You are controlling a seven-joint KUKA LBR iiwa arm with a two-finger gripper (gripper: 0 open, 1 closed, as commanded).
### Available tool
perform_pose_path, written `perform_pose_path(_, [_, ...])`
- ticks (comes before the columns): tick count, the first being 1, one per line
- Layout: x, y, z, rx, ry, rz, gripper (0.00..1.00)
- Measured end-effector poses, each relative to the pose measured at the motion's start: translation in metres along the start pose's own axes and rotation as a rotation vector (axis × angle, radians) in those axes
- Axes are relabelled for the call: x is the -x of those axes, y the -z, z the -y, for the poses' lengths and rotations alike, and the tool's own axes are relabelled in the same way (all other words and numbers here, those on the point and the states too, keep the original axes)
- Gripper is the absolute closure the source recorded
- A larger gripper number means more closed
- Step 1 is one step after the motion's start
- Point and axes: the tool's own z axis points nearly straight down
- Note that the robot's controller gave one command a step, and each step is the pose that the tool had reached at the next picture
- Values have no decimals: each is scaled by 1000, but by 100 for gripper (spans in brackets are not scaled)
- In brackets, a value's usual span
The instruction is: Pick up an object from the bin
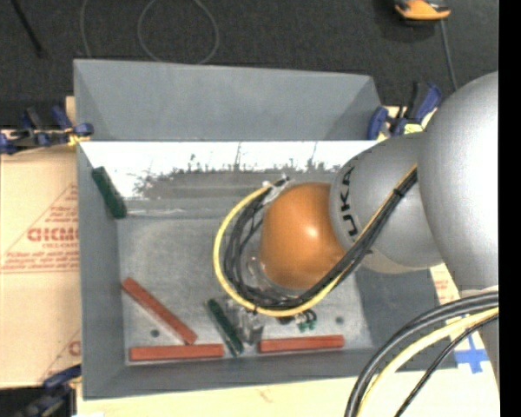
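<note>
Where a slim dark green stick (222,323) lies near a flat red-brown slat (300,344), the gripper (247,322) sits low; whether it is spread or closed cannot be told.

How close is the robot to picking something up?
Nothing looks lifted yet. The gripper is low in the grey metal bin, beside a short dark green bar near the front wall. Whether it grips that bar cannot be told. Lifting out remains.
</note>
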Motion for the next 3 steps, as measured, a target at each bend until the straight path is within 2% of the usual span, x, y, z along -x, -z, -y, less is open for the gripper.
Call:
perform_pose_path(1, [4,37,1,0,-44,2,100])
perform_pose_path(2, [4,35,1,1,-46,-2,0])
perform_pose_path(3, [-38,38,48,-1,-158,-5,0])
